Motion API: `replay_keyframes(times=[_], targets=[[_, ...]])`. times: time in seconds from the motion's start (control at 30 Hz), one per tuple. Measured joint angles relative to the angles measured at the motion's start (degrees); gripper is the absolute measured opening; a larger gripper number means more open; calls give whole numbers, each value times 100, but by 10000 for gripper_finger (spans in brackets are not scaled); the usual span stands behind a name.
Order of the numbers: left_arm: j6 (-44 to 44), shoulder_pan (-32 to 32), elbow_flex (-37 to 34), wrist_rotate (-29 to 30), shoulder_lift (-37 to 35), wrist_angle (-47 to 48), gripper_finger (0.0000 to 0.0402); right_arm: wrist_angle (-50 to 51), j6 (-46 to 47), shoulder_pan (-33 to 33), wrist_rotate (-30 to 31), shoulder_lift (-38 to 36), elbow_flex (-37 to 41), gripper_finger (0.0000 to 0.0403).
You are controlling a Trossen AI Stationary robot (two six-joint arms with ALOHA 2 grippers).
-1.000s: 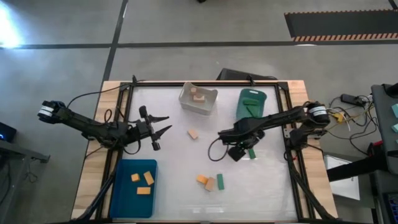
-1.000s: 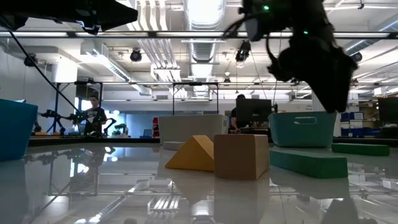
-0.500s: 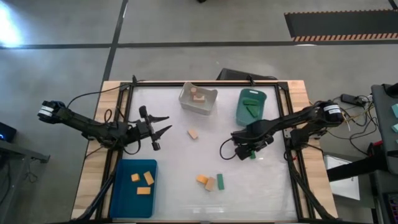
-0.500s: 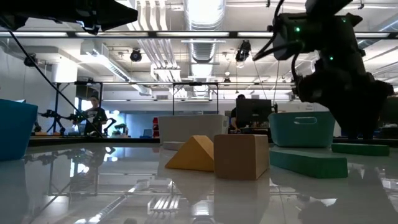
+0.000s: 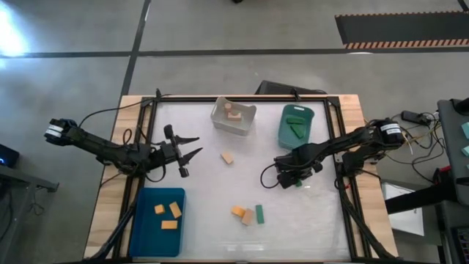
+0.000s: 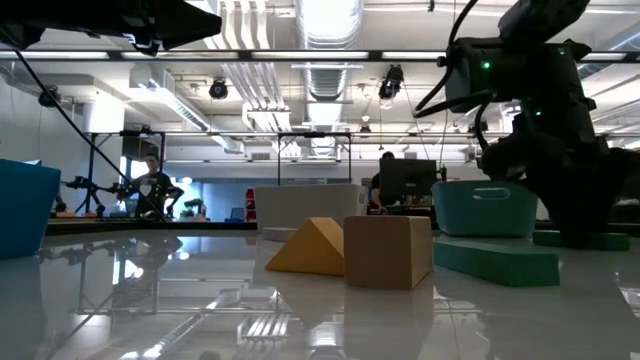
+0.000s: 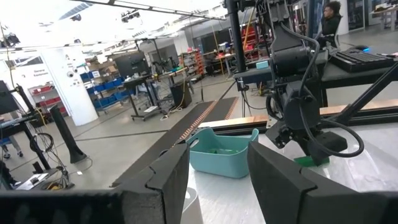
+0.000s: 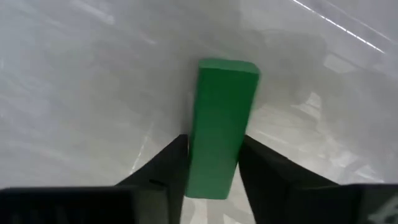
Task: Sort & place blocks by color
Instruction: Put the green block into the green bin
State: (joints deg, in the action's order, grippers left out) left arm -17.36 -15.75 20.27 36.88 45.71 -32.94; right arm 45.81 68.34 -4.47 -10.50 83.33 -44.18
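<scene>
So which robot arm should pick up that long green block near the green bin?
The right one, I think. The right gripper is already down with its fingers either side of the long green block. The left gripper hangs open across the table.

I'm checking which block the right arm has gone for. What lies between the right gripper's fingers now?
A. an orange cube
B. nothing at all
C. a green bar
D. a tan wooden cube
C: the right wrist view shows a green bar lying on the table between the two dark fingers of the right gripper, which straddle it, open.
</scene>
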Motion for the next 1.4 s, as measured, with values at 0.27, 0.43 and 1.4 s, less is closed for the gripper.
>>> replay_keyframes(times=[0.27, 0.43, 1.4], targets=[[-1, -1, 0, 4, 0, 0, 148, -5, 34, 0, 0, -7, 0, 91], [-1, 0, 0, 4, 0, 1, 148, 61, -47, 13, 3, -36, -75, 91], [12, 0, 0, 4, 0, -3, 148, 3057, -7391, 2573, 912, 675, -3435, 91]])
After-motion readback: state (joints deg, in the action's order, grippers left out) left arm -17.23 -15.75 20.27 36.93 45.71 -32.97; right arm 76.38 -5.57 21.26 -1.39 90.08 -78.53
